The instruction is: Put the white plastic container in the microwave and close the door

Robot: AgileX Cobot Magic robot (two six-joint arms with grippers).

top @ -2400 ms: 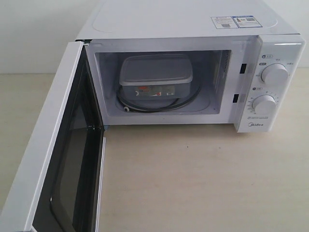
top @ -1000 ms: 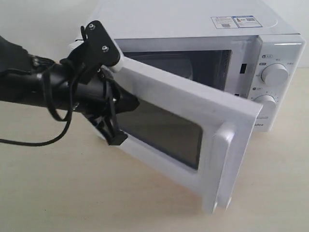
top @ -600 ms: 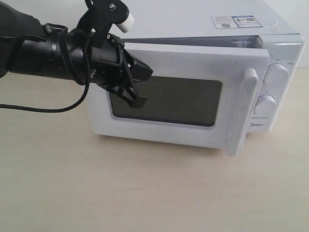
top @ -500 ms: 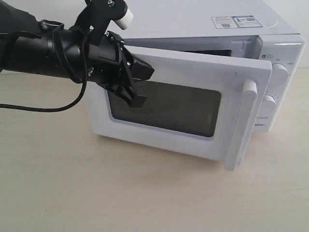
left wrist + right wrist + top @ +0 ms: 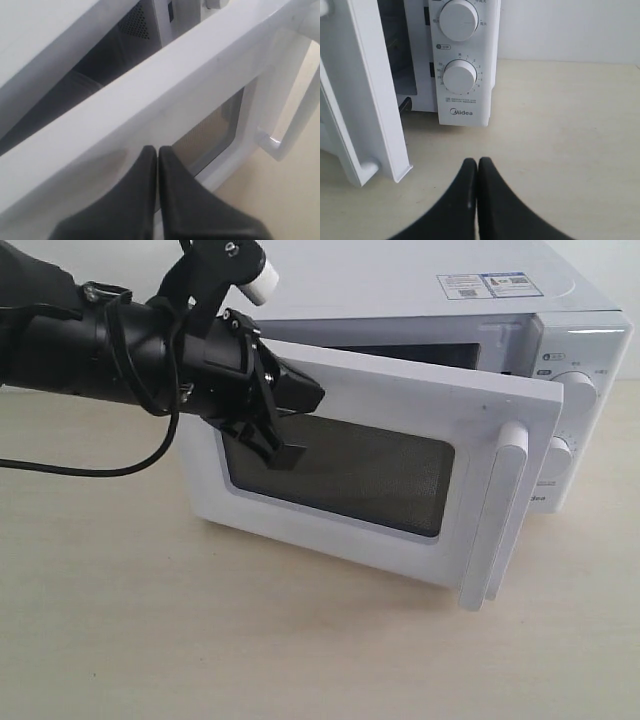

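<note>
The white microwave [image 5: 380,285] stands at the back of the table, its door [image 5: 400,390] ajar at a slant with the handle [image 5: 503,512] swung out toward the front. My left gripper [image 5: 312,396] is shut and empty, its tips against the door's upper frame [image 5: 200,75] just above the dark window [image 5: 215,130]. The white plastic container is hidden behind the door. My right gripper [image 5: 478,161] is shut on nothing, low over the table in front of the dial panel [image 5: 461,75], and does not show in the exterior view.
The left arm [image 5: 90,340] reaches in from the left with a black cable [image 5: 100,468] drooping over the beige table [image 5: 150,620]. The door's free edge [image 5: 375,110] sticks out left of the right gripper. A white wall [image 5: 570,25] is behind.
The left gripper pushed the wide-open door round until it was almost shut. Since then the door has swung back out and stands ajar again; the gripper is still at its upper frame.
</note>
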